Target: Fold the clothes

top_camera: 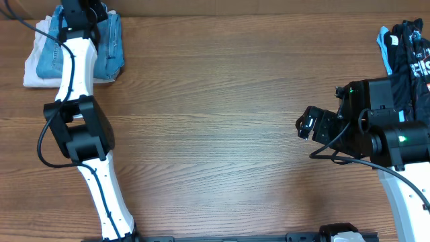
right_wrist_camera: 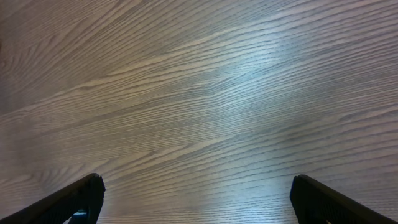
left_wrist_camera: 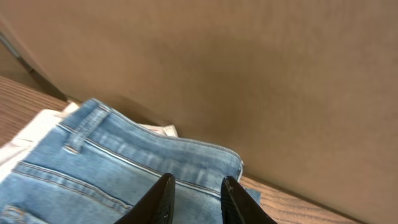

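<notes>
Two claws: left gripper (left_wrist_camera: 196, 186) narrowly parted over denim, pinch unclear; right gripper (right_wrist_camera: 199, 202) spread wide above wood.
Jeans (top_camera: 113, 47): folded, far-left corner, atop cream trousers (top_camera: 32, 75).
Edges: black garment (top_camera: 411, 47) at far-right edge.
Open room: table (top_camera: 215, 101) middle, between arms.
Surface: brown woodgrain; wall (left_wrist_camera: 249, 74) behind.

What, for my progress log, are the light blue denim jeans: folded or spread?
Folded: the light blue denim jeans lie as a compact bundle atop cream-white cloth.
</notes>
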